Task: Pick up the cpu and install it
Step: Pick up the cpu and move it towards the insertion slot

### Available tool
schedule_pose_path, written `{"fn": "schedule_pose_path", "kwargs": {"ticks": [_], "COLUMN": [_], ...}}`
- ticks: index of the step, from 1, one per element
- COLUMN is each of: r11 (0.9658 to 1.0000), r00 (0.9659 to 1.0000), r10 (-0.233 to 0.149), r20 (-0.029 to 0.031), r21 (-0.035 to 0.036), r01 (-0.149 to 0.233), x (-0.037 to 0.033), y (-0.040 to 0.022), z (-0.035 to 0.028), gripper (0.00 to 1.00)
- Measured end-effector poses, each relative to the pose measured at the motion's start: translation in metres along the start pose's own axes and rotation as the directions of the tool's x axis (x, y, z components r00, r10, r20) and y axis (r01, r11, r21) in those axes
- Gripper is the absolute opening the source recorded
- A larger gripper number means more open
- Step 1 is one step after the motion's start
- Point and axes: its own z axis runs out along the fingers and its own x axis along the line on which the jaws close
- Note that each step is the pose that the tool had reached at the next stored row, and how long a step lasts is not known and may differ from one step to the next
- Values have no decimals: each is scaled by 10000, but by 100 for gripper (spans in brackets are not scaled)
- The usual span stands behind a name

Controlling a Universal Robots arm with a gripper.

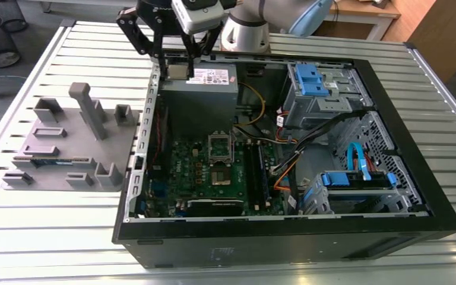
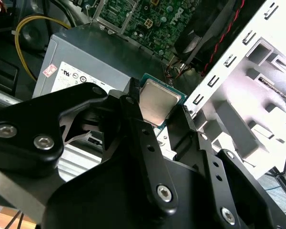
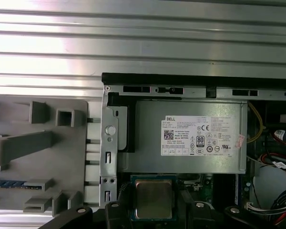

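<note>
— Where is the cpu (image 2: 157, 106)?

— Clamped in the claw (image 3: 154, 198), silvery lid turned toward both wrist cameras; the two black fingers (image 2: 133, 117) press on opposite edges of its thin rim; it hangs in the air above the grey power supply (image 3: 190, 138), toward that box's end at the exterior view's left.

— How will it handle?

— Light and stiff, I judge; a flat metal-topped square that won't bend; probably fragile on its underside, though that face is hidden; the smooth lid and thin edges look slippery, so a skewed grip could let it twist.

— So where should one hold it?

— By the rim edges, as here; never across the flat faces; squeezed gently and kept level.

— And around it?

— The motherboard (image 1: 204, 172) lies just beside the power supply, on its nearer side in the exterior view, inside the open computer case (image 1: 418, 219); a grey fixture block (image 1: 69, 148) sits on the slatted bench (image 1: 54, 237) outside the case, well apart from the power supply toward the exterior view's left.
</note>
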Motion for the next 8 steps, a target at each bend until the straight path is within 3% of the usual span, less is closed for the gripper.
{"fn": "schedule_pose_path", "kwargs": {"ticks": [8], "r11": [10000], "r00": [10000], "r10": [0], "r20": [-1], "r21": [0], "r01": [0], "x": [-103], "y": [17], "z": [5], "gripper": [47]}}
